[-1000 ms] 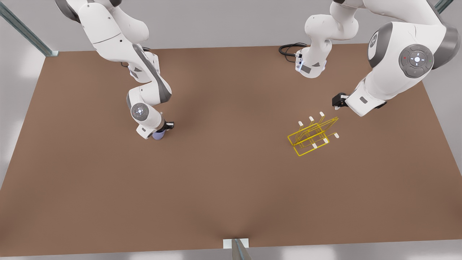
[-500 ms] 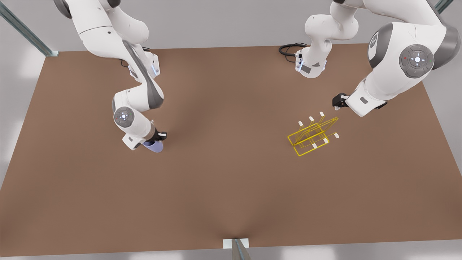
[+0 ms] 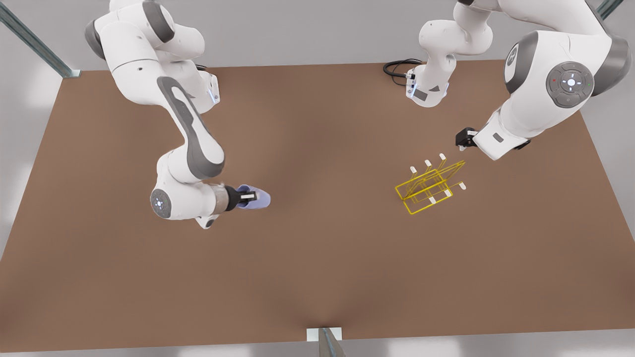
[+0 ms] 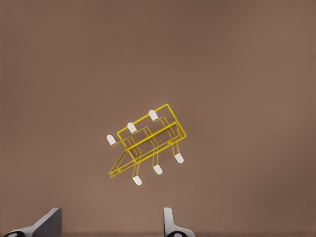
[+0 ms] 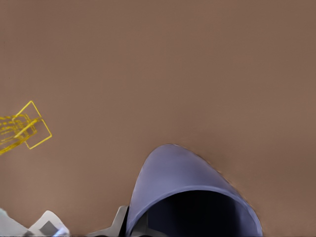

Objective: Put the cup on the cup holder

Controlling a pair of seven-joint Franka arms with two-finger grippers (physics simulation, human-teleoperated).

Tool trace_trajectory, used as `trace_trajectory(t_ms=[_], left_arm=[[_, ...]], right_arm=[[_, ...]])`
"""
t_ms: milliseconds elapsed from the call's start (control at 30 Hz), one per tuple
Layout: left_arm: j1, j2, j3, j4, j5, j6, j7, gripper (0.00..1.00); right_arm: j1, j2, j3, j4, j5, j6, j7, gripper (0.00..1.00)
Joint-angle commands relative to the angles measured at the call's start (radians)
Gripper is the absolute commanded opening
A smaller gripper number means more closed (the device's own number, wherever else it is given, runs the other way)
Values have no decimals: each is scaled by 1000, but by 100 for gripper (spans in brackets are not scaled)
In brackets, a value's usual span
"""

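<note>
The lavender-blue cup (image 3: 261, 198) lies on its side in the air, held by my right gripper (image 3: 250, 197), which is shut on it at the front view's left. In the right wrist view the cup (image 5: 182, 182) points its mouth toward the camera. The yellow wire cup holder (image 3: 429, 188) stands on the table at the front view's right, well apart from the cup. My left gripper (image 3: 461, 139) hovers just behind the holder. In the left wrist view its fingers (image 4: 169, 218) stand wide apart, open, with the cup holder (image 4: 145, 145) beyond them.
The brown table (image 3: 317, 258) stretches between the cup and the holder. A black cable (image 3: 397, 67) lies at the back edge near an arm base. A metal post (image 3: 327, 342) stands at the front edge.
My right gripper has lifted the cup, swung it toward the front view's right and tipped it onto its side. The left arm has barely moved.
</note>
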Motion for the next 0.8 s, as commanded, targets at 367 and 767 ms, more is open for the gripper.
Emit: trace_trajectory(t_ms=[367, 767], left_arm=[[0, 4, 0, -1, 1, -6, 2, 100], [0, 26, 0, -7, 1, 3, 2, 100]], right_arm=[[138, 417, -3, 342, 740, -263, -732, 21], [345, 628, -53, 400, 975, -76, -1395, 21]])
